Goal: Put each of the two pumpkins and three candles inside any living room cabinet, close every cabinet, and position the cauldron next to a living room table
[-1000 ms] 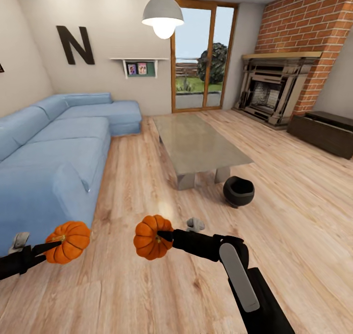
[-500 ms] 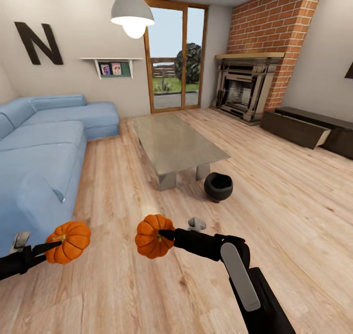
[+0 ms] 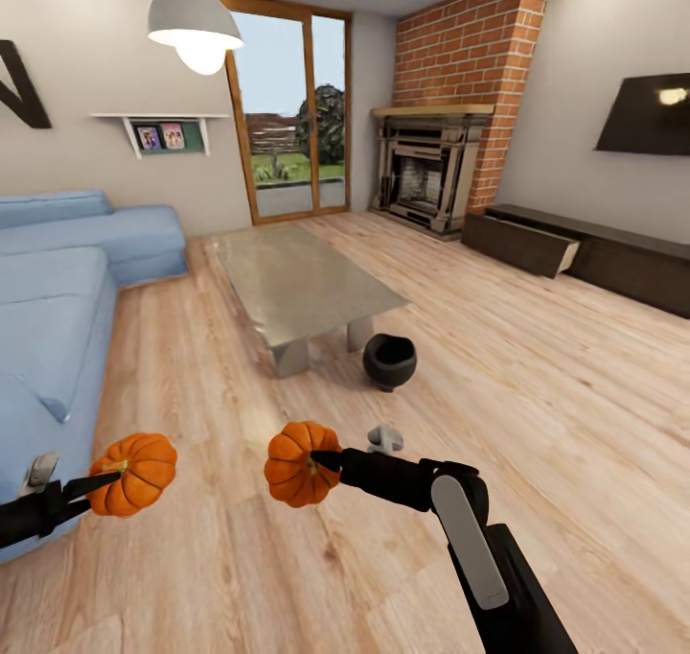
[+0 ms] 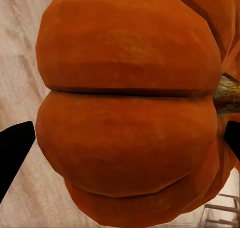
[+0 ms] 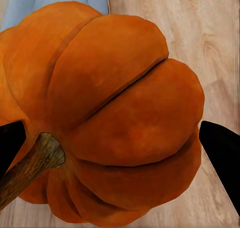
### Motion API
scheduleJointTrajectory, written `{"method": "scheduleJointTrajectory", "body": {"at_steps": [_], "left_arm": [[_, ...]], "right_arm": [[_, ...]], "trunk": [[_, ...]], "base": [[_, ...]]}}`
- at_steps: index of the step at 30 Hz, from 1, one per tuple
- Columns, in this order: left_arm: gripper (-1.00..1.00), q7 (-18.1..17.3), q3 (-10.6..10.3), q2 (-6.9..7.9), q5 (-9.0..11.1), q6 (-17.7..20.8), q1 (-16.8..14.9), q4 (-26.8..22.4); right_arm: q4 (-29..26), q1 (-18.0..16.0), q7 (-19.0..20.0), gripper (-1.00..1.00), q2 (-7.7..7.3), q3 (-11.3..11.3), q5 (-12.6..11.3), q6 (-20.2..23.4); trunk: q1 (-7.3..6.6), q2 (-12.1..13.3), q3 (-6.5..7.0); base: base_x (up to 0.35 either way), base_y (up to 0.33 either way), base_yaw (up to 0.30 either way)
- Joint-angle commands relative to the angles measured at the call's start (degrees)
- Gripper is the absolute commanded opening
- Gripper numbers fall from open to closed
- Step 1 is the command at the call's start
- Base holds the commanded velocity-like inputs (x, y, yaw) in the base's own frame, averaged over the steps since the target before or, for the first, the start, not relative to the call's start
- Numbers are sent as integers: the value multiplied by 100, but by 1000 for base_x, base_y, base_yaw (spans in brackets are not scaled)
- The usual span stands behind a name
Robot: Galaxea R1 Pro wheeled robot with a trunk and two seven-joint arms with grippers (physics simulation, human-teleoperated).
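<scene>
I hold two orange pumpkins low over the wood floor. My left gripper [image 3: 107, 482] is shut on one pumpkin [image 3: 135, 472], which looms large in the left wrist view [image 4: 125, 112]. My right gripper [image 3: 322, 462] is shut on the other pumpkin [image 3: 295, 463], seen close with its stem in the right wrist view [image 5: 115, 118]. The black cauldron [image 3: 389, 360] stands on the floor by the near corner of the glass-topped table [image 3: 297, 285]. The long dark cabinet [image 3: 623, 261] runs along the right wall, its left drawer [image 3: 522, 242] pulled open. The candles are out of view.
A blue sofa [image 3: 57, 290] lines the left side. A brick fireplace [image 3: 431, 170] sits in the far corner beside a glass door [image 3: 287, 146]. A dark TV [image 3: 647, 112] hangs above the cabinet. Bare wood floor [image 3: 498, 347] stretches between me and the cabinet.
The camera has swung to the right, so the room has slid left in the picture. The cabinet's open drawer and the TV have come into view. Both grippers still hold their pumpkins.
</scene>
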Motion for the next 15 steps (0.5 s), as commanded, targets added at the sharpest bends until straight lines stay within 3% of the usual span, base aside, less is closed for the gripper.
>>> {"method": "scheduleJointTrajectory", "body": {"at_steps": [1, 15], "left_arm": [[-100, 4, 6, 2, 46, 52, -2, -5], [-100, 5, 6, 2, 46, 52, -2, -3]], "right_arm": [[-4, -5, -8, -100, 3, -2, -83, 19], [4, -5, -7, -100, -6, -64, -83, -122]], "trunk": [[-1, -2, -1], [-1, -2, 64]], "base": [[0, 0, -282], [0, 0, -269]]}}
